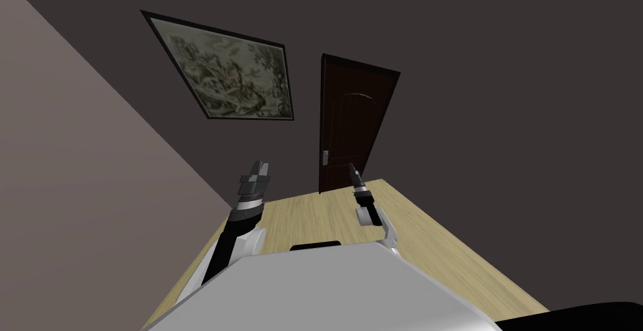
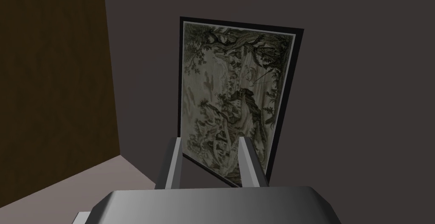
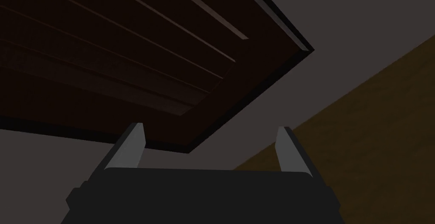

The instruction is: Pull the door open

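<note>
A dark brown panelled door (image 1: pixel 353 126) stands shut in the dark wall ahead, with a small pale handle plate (image 1: pixel 324 157) on its left edge. My right gripper (image 1: pixel 351 168) is raised in front of the door's lower part, some floor away from it. The right wrist view looks up at the door (image 3: pixel 127 43) and a corner of its frame, and the right gripper (image 3: pixel 210 134) is open with nothing between its fingers. My left gripper (image 1: pixel 259 168) is held up to the left of the door. In its wrist view the left gripper (image 2: pixel 210 143) shows a narrower gap, holding nothing.
A large framed picture (image 1: pixel 232 76) hangs on the wall left of the door. A lighter side wall (image 1: pixel 81 176) runs close along my left. Pale wood floor (image 1: pixel 307 214) stretches from me to the door, and a dark wall (image 1: pixel 534 157) closes the right side.
</note>
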